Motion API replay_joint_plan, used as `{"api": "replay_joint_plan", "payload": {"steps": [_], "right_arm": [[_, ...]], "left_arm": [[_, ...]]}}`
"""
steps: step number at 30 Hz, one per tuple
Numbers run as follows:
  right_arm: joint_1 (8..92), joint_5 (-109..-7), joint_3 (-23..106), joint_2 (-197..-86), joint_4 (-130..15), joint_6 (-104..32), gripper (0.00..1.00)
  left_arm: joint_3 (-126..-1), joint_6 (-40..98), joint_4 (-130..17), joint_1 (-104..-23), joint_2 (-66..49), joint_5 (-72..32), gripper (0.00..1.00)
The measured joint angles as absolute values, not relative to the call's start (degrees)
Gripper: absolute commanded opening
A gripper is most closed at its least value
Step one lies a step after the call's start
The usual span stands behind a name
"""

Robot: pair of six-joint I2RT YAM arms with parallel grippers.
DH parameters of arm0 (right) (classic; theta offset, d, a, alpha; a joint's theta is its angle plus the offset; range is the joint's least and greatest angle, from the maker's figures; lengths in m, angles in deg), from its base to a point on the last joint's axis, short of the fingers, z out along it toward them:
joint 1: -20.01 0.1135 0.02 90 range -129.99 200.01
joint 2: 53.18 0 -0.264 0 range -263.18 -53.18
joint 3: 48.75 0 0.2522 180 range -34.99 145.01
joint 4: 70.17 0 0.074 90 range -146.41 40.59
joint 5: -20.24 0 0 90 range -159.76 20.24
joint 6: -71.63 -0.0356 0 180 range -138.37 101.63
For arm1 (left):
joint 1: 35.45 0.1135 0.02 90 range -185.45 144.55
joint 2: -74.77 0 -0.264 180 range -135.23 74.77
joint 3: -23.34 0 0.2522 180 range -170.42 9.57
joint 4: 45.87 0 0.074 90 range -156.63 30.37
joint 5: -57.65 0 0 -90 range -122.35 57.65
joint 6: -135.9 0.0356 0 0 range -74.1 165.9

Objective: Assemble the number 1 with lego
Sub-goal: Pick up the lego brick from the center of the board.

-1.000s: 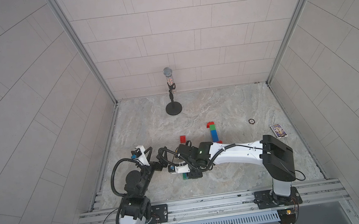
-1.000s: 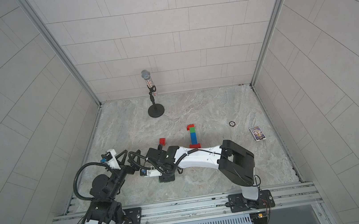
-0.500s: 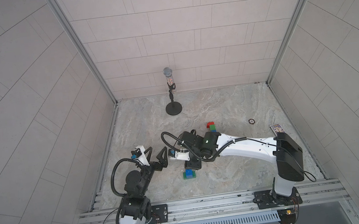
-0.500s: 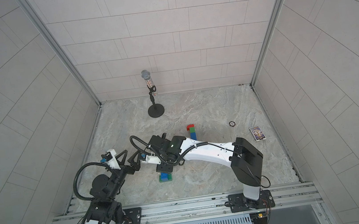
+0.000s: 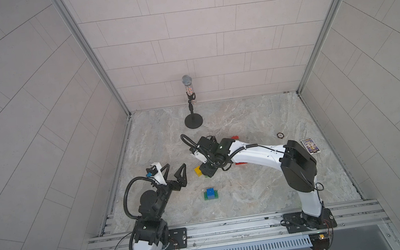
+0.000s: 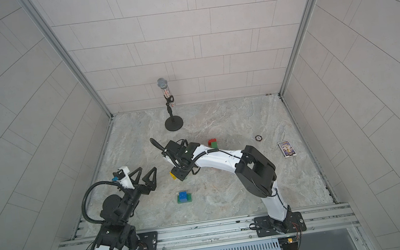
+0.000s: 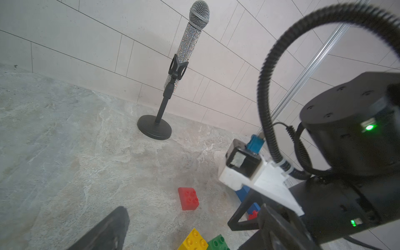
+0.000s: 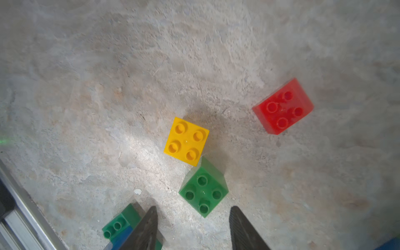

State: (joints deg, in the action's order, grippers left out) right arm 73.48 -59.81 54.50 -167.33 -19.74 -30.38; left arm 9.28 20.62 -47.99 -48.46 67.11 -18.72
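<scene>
Now right fingers [image 8: 145,229] parted, moved from blue-green stack [image 5: 211,193] to green brick [image 8: 203,191].

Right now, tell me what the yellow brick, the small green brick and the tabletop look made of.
Yellow brick: opaque moulded plastic, smooth, with glossy studs.
Small green brick: plastic too, seemingly opaque.
Tabletop: mottled grey-beige, veined like stone, matt; possibly printed laminate.

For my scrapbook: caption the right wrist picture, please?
Open right gripper near a yellow brick, green brick and red brick.
</scene>
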Motion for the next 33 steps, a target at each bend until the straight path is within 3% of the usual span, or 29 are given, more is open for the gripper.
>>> {"api": "replay_joint_plan", "payload": {"steps": [18, 33], "right_arm": [[73.59, -62.96, 56.49, -172.71, -20.01, -34.56, 0.53], [73.59, -65.23, 58.66, -173.76, -18.87, -34.71, 0.34]], "left_arm": [[9.28, 20.62, -48.01, -48.46, 67.11, -18.72, 1.0], [9.28, 20.62, -47.99, -48.46, 67.13, -18.72, 1.0]]}}
